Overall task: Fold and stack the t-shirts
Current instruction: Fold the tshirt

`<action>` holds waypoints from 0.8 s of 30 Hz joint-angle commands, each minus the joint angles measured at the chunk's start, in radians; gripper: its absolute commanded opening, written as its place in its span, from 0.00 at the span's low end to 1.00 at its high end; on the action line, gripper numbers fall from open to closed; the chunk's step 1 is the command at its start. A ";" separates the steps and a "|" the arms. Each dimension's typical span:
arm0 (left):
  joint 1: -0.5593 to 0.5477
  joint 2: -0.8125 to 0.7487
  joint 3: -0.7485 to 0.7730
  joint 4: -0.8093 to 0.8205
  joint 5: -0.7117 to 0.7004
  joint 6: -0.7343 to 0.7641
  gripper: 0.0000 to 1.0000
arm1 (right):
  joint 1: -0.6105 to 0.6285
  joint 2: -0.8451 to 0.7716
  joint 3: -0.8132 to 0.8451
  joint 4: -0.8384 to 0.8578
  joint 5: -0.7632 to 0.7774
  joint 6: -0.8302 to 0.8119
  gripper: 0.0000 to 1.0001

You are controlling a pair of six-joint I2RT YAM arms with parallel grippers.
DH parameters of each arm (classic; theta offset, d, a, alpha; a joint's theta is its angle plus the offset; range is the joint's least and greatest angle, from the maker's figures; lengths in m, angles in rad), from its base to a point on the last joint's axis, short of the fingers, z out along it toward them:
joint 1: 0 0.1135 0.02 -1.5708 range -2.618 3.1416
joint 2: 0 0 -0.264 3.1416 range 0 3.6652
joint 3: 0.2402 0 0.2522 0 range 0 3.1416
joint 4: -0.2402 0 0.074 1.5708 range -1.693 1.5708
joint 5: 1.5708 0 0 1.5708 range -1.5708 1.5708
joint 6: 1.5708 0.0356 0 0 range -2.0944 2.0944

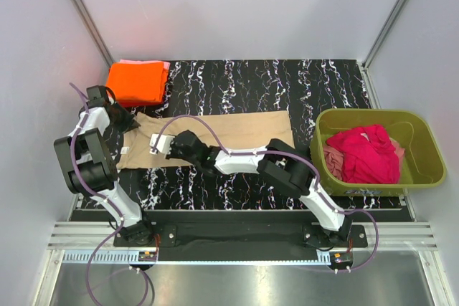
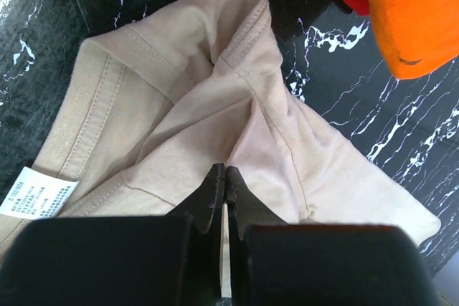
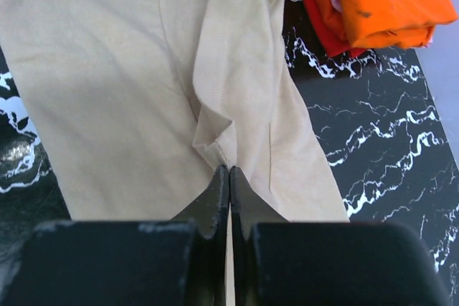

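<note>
A tan-beige t-shirt (image 1: 229,132) lies spread across the middle of the black marbled table. My left gripper (image 1: 133,122) is shut on its left end near the collar, where the cloth (image 2: 215,105) bunches up at the closed tips (image 2: 226,172). My right gripper (image 1: 159,145) is shut on a raised fold of the same shirt (image 3: 107,69), which gathers at its tips (image 3: 229,170). A folded bright orange t-shirt (image 1: 136,82) sits at the back left, with a pink edge (image 1: 166,67) showing behind it. A magenta-red t-shirt (image 1: 369,152) lies crumpled in the tub.
The olive-green tub (image 1: 427,150) stands at the table's right edge, with pale pink cloth (image 1: 330,154) under the magenta shirt. The orange stack (image 2: 412,12) lies close to the left gripper. Grey walls enclose the table on three sides.
</note>
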 commanded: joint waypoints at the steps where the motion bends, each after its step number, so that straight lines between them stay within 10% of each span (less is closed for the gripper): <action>1: -0.005 -0.057 0.029 0.000 -0.028 0.027 0.00 | -0.013 -0.092 -0.054 0.096 0.007 0.021 0.00; 24: -0.029 -0.117 -0.117 -0.036 -0.163 0.041 0.06 | 0.007 -0.168 -0.180 0.078 -0.070 0.101 0.00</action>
